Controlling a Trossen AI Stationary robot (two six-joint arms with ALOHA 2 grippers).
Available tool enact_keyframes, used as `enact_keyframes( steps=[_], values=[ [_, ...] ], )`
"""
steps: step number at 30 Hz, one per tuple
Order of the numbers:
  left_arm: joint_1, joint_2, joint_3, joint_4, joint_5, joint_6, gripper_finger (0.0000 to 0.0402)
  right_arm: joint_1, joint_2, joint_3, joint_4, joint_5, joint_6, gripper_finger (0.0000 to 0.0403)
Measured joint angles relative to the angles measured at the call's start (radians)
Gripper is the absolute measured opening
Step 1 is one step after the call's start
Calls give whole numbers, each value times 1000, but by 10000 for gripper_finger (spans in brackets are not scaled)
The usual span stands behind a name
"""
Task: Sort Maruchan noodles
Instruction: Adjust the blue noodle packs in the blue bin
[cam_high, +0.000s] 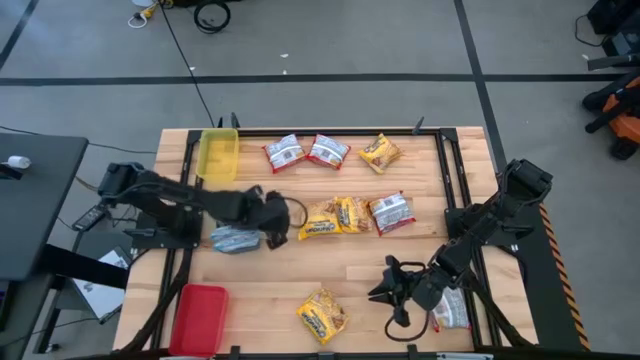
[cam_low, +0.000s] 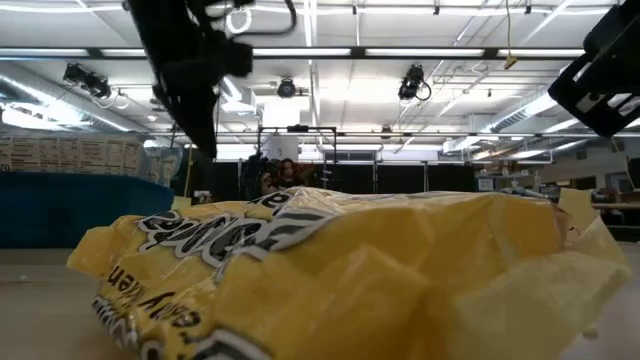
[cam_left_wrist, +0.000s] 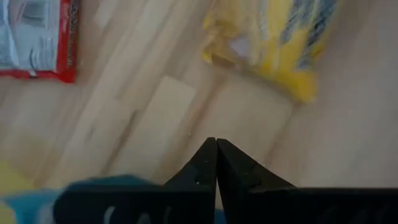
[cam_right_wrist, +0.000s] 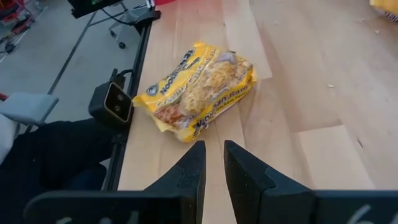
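Sorting only partly done. Packets lying all over the wooden table (cam_high: 300, 275): two red ones (cam_high: 284, 152) and one yellow one (cam_high: 380, 152) along the far edge, two yellow ones (cam_high: 335, 217) and a red one (cam_high: 391, 212) in the middle, one lone yellow packet (cam_high: 322, 315) near the front edge. Yellow tray (cam_high: 217, 154) at the far left corner, red tray (cam_high: 198, 318) at the front left, both looking bare.

Left gripper (cam_high: 272, 222) low over the middle of the table, fingers (cam_left_wrist: 205, 163) pressed together, holding nothing. Pale blue thing (cam_high: 233, 239) just beside it, maybe a blue packet or a tray, too hidden to tell.

Right gripper (cam_high: 393, 290) near the front right, fingers (cam_right_wrist: 191, 163) a little apart, empty, aimed at the lone yellow packet but not touching it.

Next, probably: move forward, drop down, spread wider, close on that packet, carry it to the yellow tray.
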Motion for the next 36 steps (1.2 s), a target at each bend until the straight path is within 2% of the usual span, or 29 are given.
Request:
enact_keyframes(
  steps=[5,8,11,21,36],
  values=[
    [83,89,0,84,167,317,11,1,0,0,-3,-4,18,64],
    [119,154,1,79,239,404,11,3,0,0,-2,-4,24,64],
    [148,209,0,6,246,450,11,9,0,0,-1,-4,24,64],
    [171,243,0,-54,278,488,11,14,0,0,-18,-2,27,64],
    [151,243,0,-128,319,421,11,60,0,0,-27,22,25,64]
  ],
)
